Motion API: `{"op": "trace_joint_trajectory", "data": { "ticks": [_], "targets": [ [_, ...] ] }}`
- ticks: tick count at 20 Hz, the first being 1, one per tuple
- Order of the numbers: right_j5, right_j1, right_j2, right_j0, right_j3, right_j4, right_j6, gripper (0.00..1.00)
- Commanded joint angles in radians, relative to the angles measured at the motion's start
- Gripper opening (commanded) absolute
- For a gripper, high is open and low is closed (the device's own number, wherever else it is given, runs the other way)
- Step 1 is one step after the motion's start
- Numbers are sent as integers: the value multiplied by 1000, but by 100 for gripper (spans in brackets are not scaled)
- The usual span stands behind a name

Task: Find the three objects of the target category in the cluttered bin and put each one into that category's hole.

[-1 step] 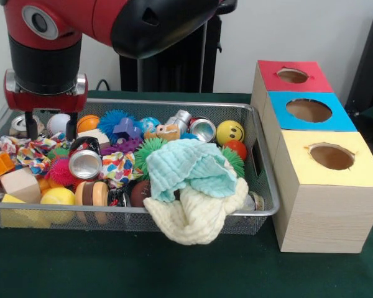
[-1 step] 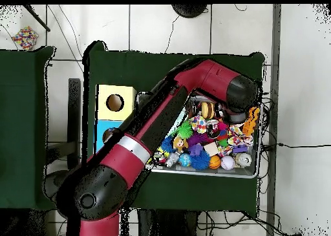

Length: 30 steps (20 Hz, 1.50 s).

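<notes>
The gripper (image 1: 50,126) hangs over the left end of the wire bin (image 1: 261,186), its 2 thin black fingers (image 1: 32,125) pointing down, spread apart and holding nothing. The fingertips hover above the items at the left end, nearer the front: in the front view a white ball (image 1: 58,123) shows between them, an orange ball (image 1: 87,123) lies just to the right, and a silver can (image 1: 17,125) lies just to the left, partly hidden. Below and slightly right of the gripper lies a second silver can (image 1: 85,163) with its open end toward the camera, and a third can (image 1: 202,129) rests further right, near a yellow smiley ball (image 1: 230,132). A mint-green cloth (image 1: 189,167) lies over a cream cloth (image 1: 196,214) that spills across the bin's front rim. To the right of the bin stands a wooden box with 3 holes, topped red (image 1: 293,76), blue (image 1: 309,110) and yellow (image 1: 331,156). In the overhead view the arm (image 2: 149,136) crosses the bin diagonally and covers much of its contents.
</notes>
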Motion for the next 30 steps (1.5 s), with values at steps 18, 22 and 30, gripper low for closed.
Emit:
{"op": "trace_joint_trajectory", "data": {
  "ticks": [18,22,30],
  "targets": [
    [100,60,120,-46,-50,13,-227,100],
    [86,69,127,-59,-77,15,-224,100],
    [93,85,137,-92,-127,16,-252,100]
  ]
}}
